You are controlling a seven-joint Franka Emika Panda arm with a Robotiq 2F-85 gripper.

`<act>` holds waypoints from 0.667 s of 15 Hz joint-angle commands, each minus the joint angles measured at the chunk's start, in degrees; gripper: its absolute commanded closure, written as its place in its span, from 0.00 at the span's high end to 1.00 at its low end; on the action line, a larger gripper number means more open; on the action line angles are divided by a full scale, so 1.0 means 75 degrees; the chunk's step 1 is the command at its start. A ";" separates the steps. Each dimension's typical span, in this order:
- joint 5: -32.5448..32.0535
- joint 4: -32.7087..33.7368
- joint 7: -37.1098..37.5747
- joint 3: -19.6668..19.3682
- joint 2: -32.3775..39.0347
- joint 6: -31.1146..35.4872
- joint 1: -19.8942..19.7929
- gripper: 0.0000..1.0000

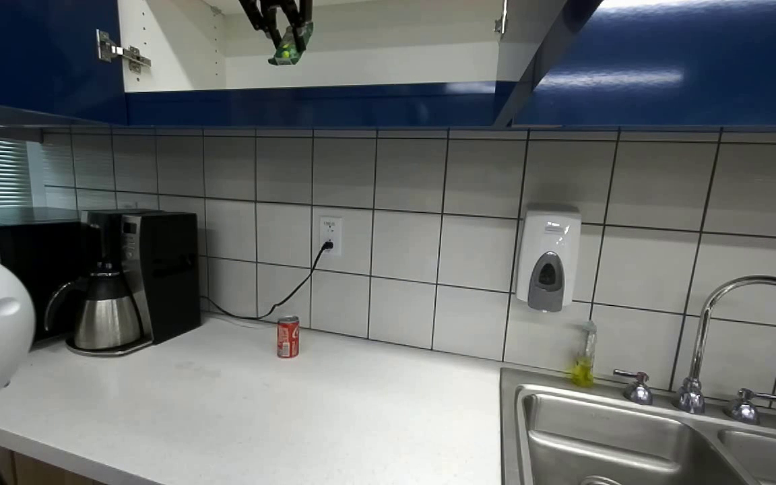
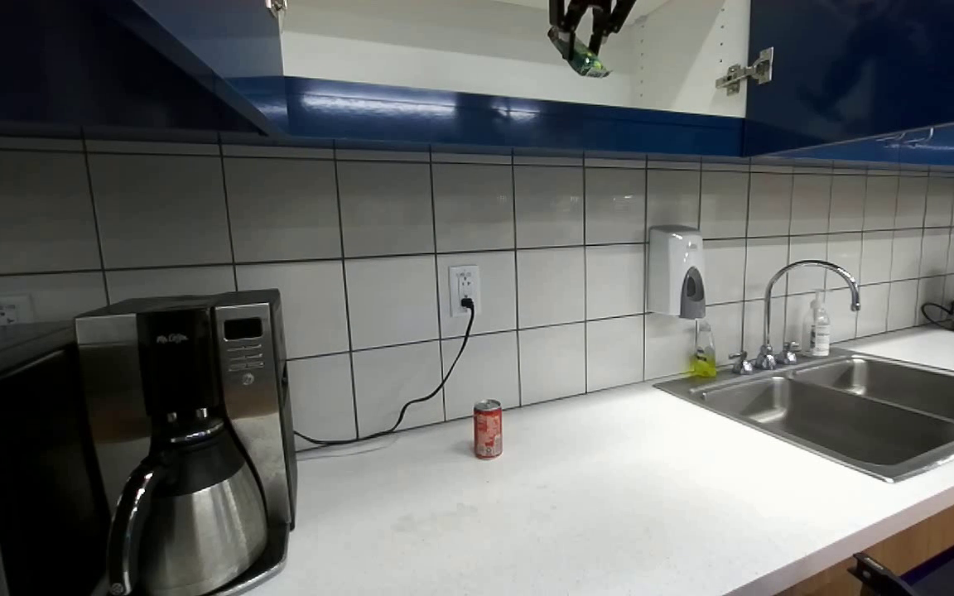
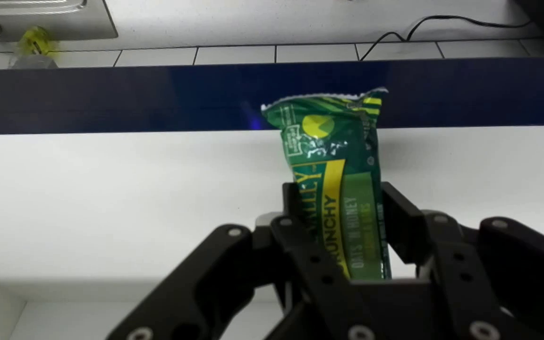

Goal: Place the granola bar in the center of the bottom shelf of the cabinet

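Observation:
The green granola bar (image 3: 321, 141) is held between the fingers of my gripper (image 3: 340, 203) in the wrist view. Both fingers press on its long sides. Its far end overlaps the blue front edge in this view, and its near end is hidden by the gripper. The bar shows tilted in both exterior views (image 1: 287, 55) (image 2: 589, 64), with the gripper (image 1: 288, 42) above it. The blue cabinet (image 1: 307, 108) is open, and the gripper is at its opening. The white bottom shelf (image 3: 111, 189) lies below the bar in the wrist view; its surface is hidden in both exterior views.
Open blue doors flank the opening, a left door (image 1: 31, 54) and a right door (image 1: 550, 60). A blue front edge (image 3: 111, 99) runs along the shelf. Below, a red can (image 1: 287, 337), a coffee maker (image 2: 253, 397) and a sink (image 1: 597, 431) are at the counter.

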 commanded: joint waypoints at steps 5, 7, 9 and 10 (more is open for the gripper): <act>-0.0041 0.0700 0.0304 0.0038 0.0610 0.0166 0.0033 0.18; -0.0078 0.0842 0.0363 0.0047 0.0745 0.0192 0.0040 0.18; -0.0118 0.1002 0.0432 0.0060 0.0910 0.0175 0.0052 0.18; -0.0111 0.0983 0.0451 0.0077 0.0937 0.0229 0.0033 0.18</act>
